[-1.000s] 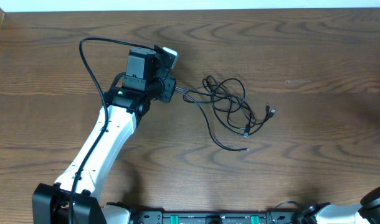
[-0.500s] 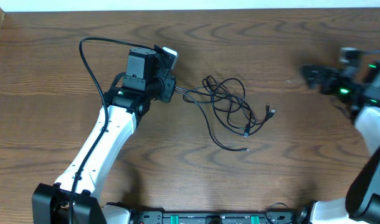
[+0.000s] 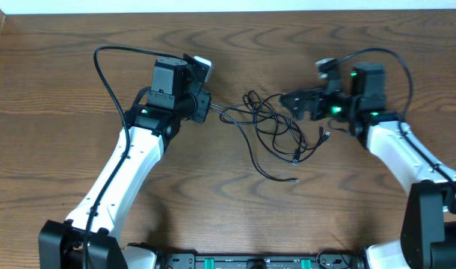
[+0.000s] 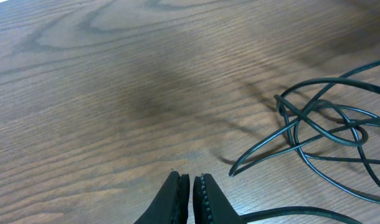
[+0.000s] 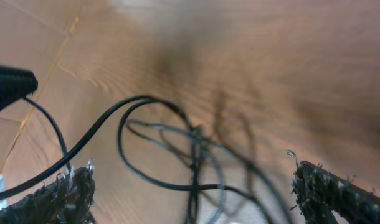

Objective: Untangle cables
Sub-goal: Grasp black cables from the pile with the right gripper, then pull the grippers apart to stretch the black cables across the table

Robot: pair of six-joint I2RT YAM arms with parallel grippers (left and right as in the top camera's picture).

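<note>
The cables (image 3: 273, 123) lie in a loose black tangle at the table's middle; plug ends (image 3: 327, 135) trail off at its right. My left gripper (image 3: 211, 108) sits at the tangle's left edge, shut. In the left wrist view the left gripper (image 4: 191, 183) holds a cable between its tips, and the cable (image 4: 283, 213) runs out past its right finger. The loops (image 4: 321, 124) spread to the right. My right gripper (image 3: 290, 103) hovers wide open over the tangle's upper right. Blurred loops (image 5: 177, 143) lie under and between the fingers of my right gripper (image 5: 199, 186).
The brown wooden table (image 3: 377, 194) stretches round the tangle. The left arm's thick black cable (image 3: 101, 63) arches at the back left. The table's far edge (image 3: 288, 10) runs along the top. The left gripper's tip (image 5: 9, 84) shows in the right wrist view.
The right arm has swung in from the right edge and now hangs over the tangle's right side, jaws still wide. The left arm and the cables have not moved.
</note>
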